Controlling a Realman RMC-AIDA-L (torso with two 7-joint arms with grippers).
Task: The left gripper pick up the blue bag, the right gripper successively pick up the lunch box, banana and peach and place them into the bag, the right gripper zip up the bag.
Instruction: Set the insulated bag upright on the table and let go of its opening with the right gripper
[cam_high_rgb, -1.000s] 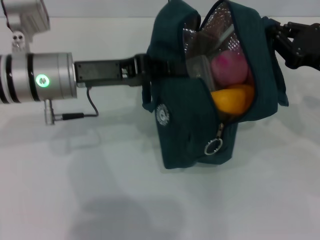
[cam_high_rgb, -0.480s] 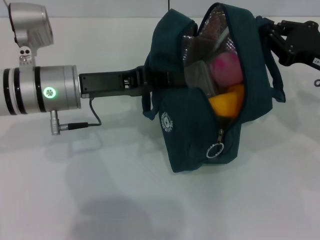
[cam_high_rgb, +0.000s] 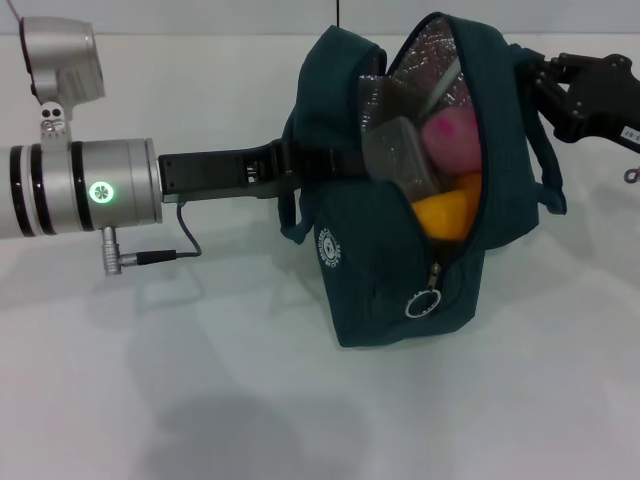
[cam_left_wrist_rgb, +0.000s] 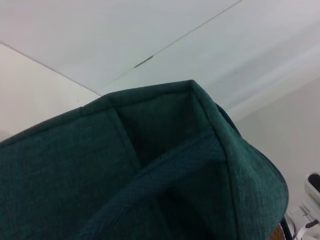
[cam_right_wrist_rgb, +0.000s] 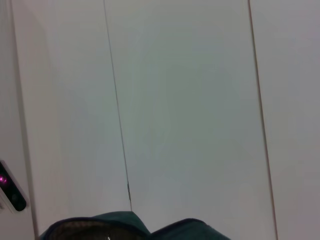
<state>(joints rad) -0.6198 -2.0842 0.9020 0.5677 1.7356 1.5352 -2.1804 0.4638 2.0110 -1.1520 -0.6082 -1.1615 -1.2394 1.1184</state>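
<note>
The blue bag (cam_high_rgb: 380, 260) hangs just above the white table, its mouth open toward me and the silver lining showing. Inside it lie the clear lunch box (cam_high_rgb: 400, 155), the pink peach (cam_high_rgb: 452, 135) and, below them, the yellow-orange banana (cam_high_rgb: 445, 212). The zipper's ring pull (cam_high_rgb: 421, 303) dangles at the lower end of the opening. My left gripper (cam_high_rgb: 285, 165) is shut on the bag's left side by its handle; dark fabric (cam_left_wrist_rgb: 150, 165) fills the left wrist view. My right gripper (cam_high_rgb: 540, 85) sits against the bag's upper right edge. The bag's rim (cam_right_wrist_rgb: 130, 227) shows in the right wrist view.
The white table (cam_high_rgb: 200, 380) stretches bare in front of and below the bag. A loop handle (cam_high_rgb: 552, 175) hangs down the bag's right side under the right gripper. The left arm's silver forearm (cam_high_rgb: 90, 190) crosses the left of the head view.
The bag has swung slightly and its opening has narrowed. The right gripper has moved a little left toward the bag's upper right edge. The left arm has shifted slightly down.
</note>
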